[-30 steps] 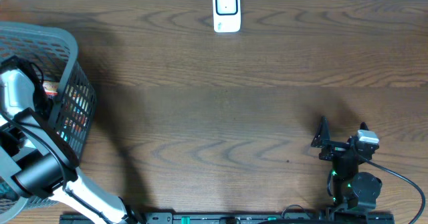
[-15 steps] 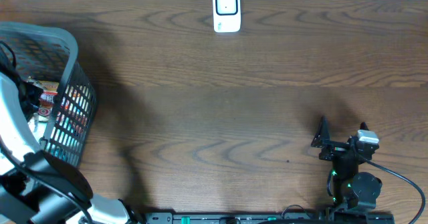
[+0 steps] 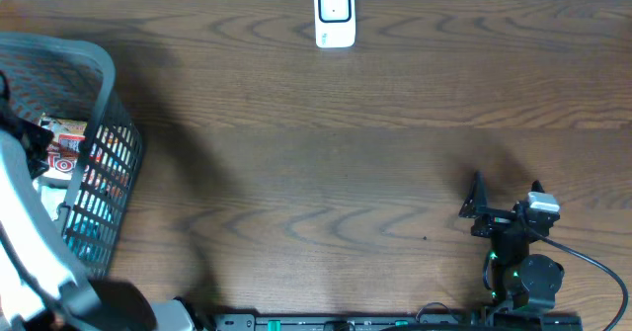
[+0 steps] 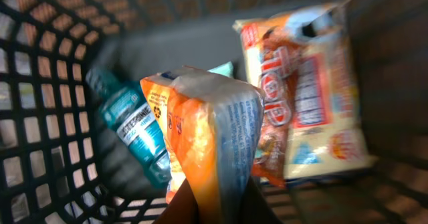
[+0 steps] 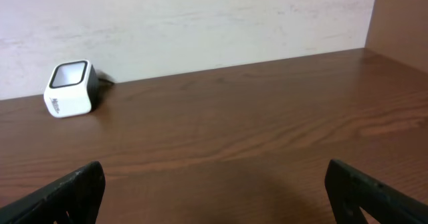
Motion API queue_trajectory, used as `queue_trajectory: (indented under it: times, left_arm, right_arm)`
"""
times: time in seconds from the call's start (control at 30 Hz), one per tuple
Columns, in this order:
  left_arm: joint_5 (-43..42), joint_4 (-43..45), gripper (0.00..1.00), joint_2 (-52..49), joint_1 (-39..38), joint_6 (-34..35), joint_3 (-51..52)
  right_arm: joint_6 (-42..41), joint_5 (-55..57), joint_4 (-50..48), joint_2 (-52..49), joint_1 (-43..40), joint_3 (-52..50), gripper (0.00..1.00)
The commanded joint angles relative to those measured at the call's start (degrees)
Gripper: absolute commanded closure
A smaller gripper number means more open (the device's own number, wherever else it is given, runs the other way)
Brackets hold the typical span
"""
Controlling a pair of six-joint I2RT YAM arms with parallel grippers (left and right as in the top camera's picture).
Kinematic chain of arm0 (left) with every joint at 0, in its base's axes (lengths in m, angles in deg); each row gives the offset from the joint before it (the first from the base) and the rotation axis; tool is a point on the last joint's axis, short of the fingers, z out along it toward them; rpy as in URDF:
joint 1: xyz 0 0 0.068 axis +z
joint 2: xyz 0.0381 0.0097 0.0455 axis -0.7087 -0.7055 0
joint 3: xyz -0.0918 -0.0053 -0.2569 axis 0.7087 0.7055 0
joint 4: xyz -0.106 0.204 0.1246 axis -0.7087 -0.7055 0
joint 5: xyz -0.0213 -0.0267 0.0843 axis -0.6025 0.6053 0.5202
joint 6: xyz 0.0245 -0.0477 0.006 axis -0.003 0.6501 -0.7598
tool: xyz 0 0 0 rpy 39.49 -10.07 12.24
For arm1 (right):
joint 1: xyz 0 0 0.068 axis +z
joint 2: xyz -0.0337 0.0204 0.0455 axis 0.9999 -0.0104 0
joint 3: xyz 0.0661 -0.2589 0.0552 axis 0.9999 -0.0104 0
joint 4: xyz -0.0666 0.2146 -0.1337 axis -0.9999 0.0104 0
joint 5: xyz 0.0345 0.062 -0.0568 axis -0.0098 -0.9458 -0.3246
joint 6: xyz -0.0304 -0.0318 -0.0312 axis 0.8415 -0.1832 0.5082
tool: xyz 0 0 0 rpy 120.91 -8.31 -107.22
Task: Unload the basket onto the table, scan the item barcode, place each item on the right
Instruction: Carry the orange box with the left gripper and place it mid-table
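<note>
**A:** Orange snack packet [image 4: 207,137]: does the overhead view show it?

**B:** Not clearly. The left arm [image 3: 25,222] reaches into the grey basket [image 3: 107,94] at the left edge of the table [image 3: 316,173] and covers much of it. Red-and-white packaging shows through the mesh. The barcode scanner [image 3: 335,15] stands at the far edge, well apart from the basket. The right gripper [image 3: 506,201] sits near the front right, jaws spread with nothing between them.

**A:** And the left wrist view?

**B:** The left gripper [image 4: 215,209] is clamped on the packet's lower end and holds it inside the basket. A teal mouthwash bottle [image 4: 134,130] and a large snack bag [image 4: 311,97] lie on the basket floor beyond it.

**A:** The right wrist view?

**B:** Its fingers [image 5: 70,190] stand wide apart over bare wood. The scanner sits far off to the left, by the wall [image 5: 200,17].
</note>
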Motion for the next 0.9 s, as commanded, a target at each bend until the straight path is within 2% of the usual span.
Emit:
queue_trajectory:
  times: [0.0, 0.17, 0.27, 0.4, 0.5, 0.53, 0.63, 0.8, 0.87]
  left_arm:
    - [0.0, 2.5, 0.93, 10.9, -2.7, -0.1, -0.7]
    - [-11.5, 11.5, 0.93, 23.0, -10.9, -0.1, -0.7]
    - [-17.9, 16.2, 0.93, 26.0, -20.9, -0.1, -0.7]
    - [-17.7, 16.3, 0.93, 23.8, -33.2, -0.9, 0.2]
    - [-15.5, 16.0, 0.93, 17.6, -43.9, -6.2, 1.4]
    - [-12.4, 15.4, 0.93, 13.0, -49.0, -7.6, 1.6]
    - [-8.5, 15.1, 0.93, 3.4, -56.6, -9.2, 1.6]
    - [-5.0, 18.5, 0.93, -11.7, -64.7, -11.6, 1.6]
    - [-3.7, 21.6, 0.93, -17.7, -67.1, -15.5, 1.6]
  right_arm:
    - [-0.5, -0.1, 0.2, 0.3, 0.3, -0.1, 0.01]
    - [-0.5, -0.1, 0.2, 0.3, 0.3, -0.1, 0.01]
    - [-0.5, -0.1, 0.2, 0.3, 0.3, -0.1, 0.01]
    - [-0.4, -0.1, 0.2, 0.3, 0.3, -0.1, 0.01]
    - [-0.5, -0.1, 0.2, 0.3, 0.3, -0.1, 0.01]
    - [-0.5, -0.1, 0.2, 0.3, 0.3, -0.1, 0.01]
    - [-0.5, -0.1, 0.2, 0.3, 0.3, -0.1, 0.01]
    - [-0.5, -0.1, 0.2, 0.3, 0.3, -0.1, 0.01]
    - [-0.5, -0.1, 0.2, 0.3, 0.3, -0.1, 0.01]
